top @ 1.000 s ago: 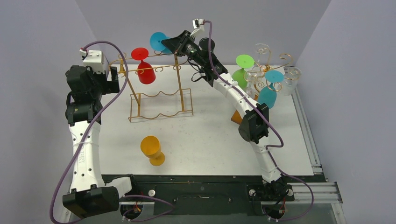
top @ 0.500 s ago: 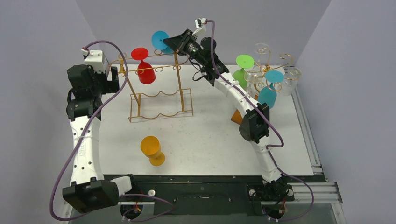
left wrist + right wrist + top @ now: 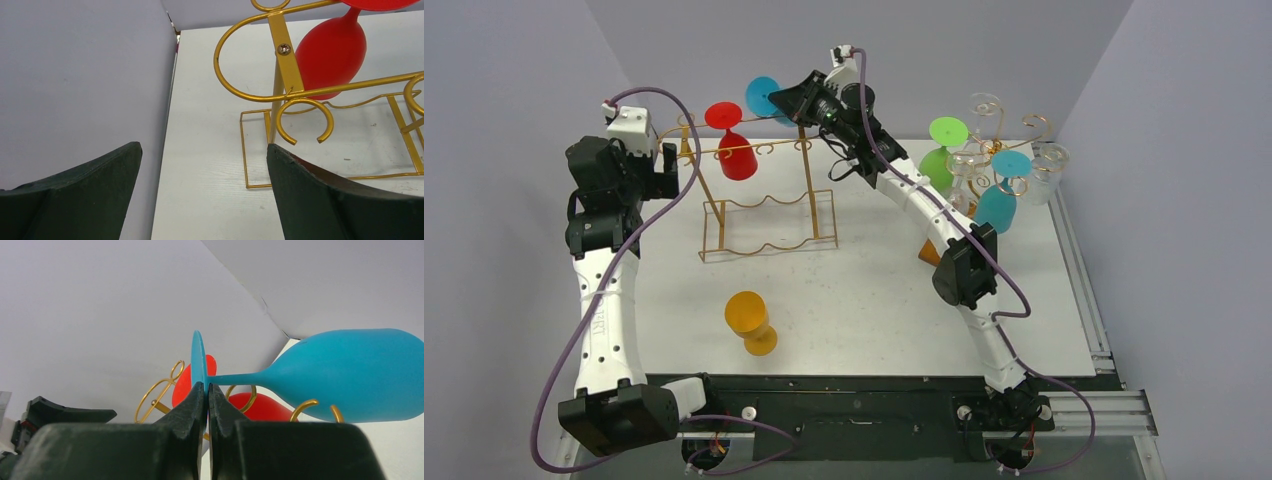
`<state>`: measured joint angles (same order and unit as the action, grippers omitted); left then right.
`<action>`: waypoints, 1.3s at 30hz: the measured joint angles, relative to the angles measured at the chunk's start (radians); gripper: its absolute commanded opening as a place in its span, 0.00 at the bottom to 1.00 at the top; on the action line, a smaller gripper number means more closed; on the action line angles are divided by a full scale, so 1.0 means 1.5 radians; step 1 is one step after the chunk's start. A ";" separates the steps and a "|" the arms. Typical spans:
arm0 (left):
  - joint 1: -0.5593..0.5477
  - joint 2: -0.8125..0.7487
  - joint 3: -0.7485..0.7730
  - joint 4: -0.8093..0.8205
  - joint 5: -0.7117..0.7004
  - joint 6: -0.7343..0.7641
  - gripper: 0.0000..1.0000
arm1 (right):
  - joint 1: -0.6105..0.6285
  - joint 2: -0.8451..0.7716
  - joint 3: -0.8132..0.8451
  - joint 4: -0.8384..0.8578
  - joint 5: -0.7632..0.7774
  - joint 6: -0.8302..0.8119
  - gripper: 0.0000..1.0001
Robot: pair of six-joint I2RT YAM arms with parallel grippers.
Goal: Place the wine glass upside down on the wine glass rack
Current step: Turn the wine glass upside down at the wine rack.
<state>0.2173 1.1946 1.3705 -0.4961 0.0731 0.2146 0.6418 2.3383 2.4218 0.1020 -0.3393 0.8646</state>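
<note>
A blue wine glass [image 3: 350, 372] lies sideways in the air, and my right gripper [image 3: 207, 387] is shut on the edge of its round foot. From above, that foot [image 3: 759, 93] and the right gripper [image 3: 776, 99] sit high over the back of the gold wine glass rack [image 3: 774, 147], near its right post. A red wine glass [image 3: 736, 155] hangs upside down on the rack. My left gripper [image 3: 202, 147] is open and empty by the rack's left end [image 3: 287, 65], with the red glass [image 3: 330, 55] beyond it.
A yellow wine glass [image 3: 750, 320] stands on the table in front of the rack. A second gold rack [image 3: 1004, 130] at the back right holds green, teal and clear glasses. An orange glass [image 3: 930, 250] lies partly hidden behind the right arm. Walls close in on both sides.
My right gripper has held the blue glass in about the same place over the rack. The left arm has barely shifted and stays open.
</note>
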 measured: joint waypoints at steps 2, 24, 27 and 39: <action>0.000 0.000 -0.002 0.004 0.000 0.005 0.92 | 0.006 0.000 0.000 -0.010 0.013 -0.013 0.00; 0.009 0.022 -0.022 0.020 0.033 0.022 0.89 | 0.022 0.032 0.019 0.036 0.059 0.036 0.00; 0.009 0.026 -0.022 0.020 0.037 0.020 0.89 | 0.022 0.032 0.019 0.047 0.059 0.045 0.00; 0.009 0.027 -0.022 0.020 0.052 0.017 0.88 | 0.023 0.032 0.019 0.050 0.056 0.060 0.00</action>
<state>0.2302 1.2354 1.3373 -0.4667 0.1509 0.2398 0.6758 2.3859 2.4500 0.1768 -0.2546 0.9539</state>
